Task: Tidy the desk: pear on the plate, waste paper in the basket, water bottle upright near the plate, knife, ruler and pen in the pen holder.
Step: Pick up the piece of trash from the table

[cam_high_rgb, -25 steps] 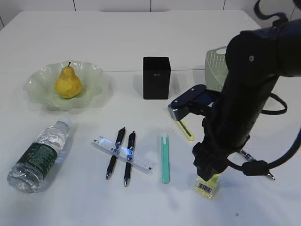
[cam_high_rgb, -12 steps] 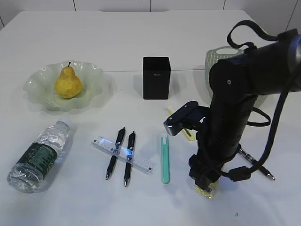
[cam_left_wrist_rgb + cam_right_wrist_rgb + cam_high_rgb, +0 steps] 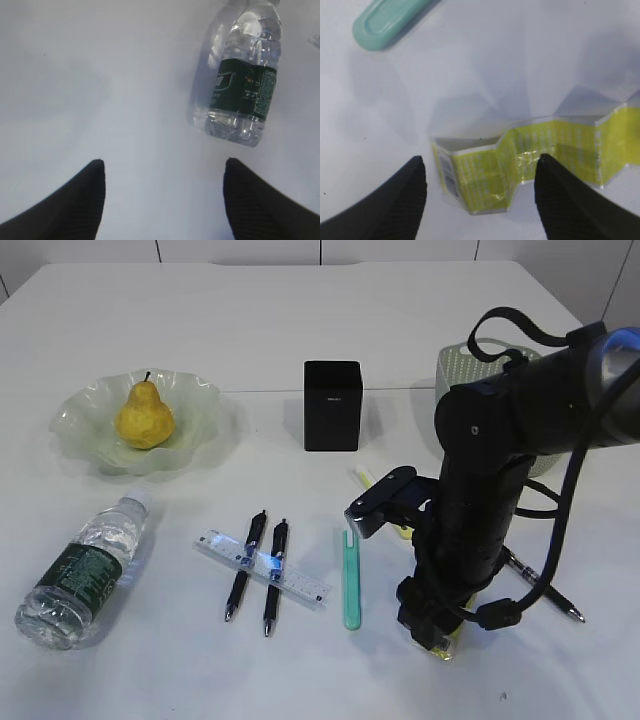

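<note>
— Where do your two grippers stand?

— Your right gripper (image 3: 480,200) has its jaws spread apart, holding nothing. In the right wrist view they hang over the folded yellow waste paper (image 3: 530,160), which lies on the desk (image 3: 495,65) in the lower middle of the frame. The end of a teal knife (image 3: 385,22) shows in the upper left. Your left gripper (image 3: 162,200) is also spread wide and grips nothing; the water bottle (image 3: 245,85) lies on its side in the upper right of that frame.

— And the other things?

— In the exterior view the pear (image 3: 144,417) sits in the plate (image 3: 85,405), upper left. The pen holder (image 3: 332,405) stands at the upper middle, and the basket (image 3: 455,375) is partly hidden behind your right arm. The clear ruler (image 3: 300,585) lies across two black pens (image 3: 246,562), lower middle. Another pen (image 3: 550,598) lies at the right, partly hidden by your arm.
</note>
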You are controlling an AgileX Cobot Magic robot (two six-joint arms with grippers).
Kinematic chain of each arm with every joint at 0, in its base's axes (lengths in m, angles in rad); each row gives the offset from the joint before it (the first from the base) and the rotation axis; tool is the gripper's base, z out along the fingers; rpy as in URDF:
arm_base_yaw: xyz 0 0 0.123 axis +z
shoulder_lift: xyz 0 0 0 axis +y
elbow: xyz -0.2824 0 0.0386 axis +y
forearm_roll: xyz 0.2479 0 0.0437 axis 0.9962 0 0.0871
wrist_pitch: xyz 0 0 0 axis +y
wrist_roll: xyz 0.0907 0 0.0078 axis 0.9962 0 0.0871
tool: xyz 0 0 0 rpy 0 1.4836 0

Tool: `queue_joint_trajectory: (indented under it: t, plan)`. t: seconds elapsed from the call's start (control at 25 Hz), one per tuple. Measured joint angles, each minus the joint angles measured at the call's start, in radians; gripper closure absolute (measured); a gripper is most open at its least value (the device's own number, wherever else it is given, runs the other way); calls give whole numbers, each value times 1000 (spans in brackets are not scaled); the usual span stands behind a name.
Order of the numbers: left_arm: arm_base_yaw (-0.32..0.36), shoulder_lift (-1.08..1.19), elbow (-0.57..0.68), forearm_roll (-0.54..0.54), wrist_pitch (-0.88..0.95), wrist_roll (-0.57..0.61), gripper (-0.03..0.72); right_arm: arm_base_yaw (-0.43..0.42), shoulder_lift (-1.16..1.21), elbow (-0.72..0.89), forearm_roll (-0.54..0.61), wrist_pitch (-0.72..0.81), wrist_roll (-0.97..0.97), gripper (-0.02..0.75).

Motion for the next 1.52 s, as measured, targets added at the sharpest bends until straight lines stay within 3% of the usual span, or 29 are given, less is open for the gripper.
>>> queue_joint_trajectory:
  t: [0.48, 0.68, 1.12, 1.52]
  plan:
    - [0, 0, 0, 0, -7, 0, 167, 0, 38, 0, 0, -6, -1, 252]
    - [0, 0, 0, 0, -9, 0, 167, 0, 47, 0, 0, -4, -1, 367]
    - [0, 0, 0, 0, -9, 0, 167, 0, 47, -31, 0, 50, -2, 722]
    - [0, 0, 0, 0, -9, 0, 167, 0, 47, -310, -31, 210, -2, 750]
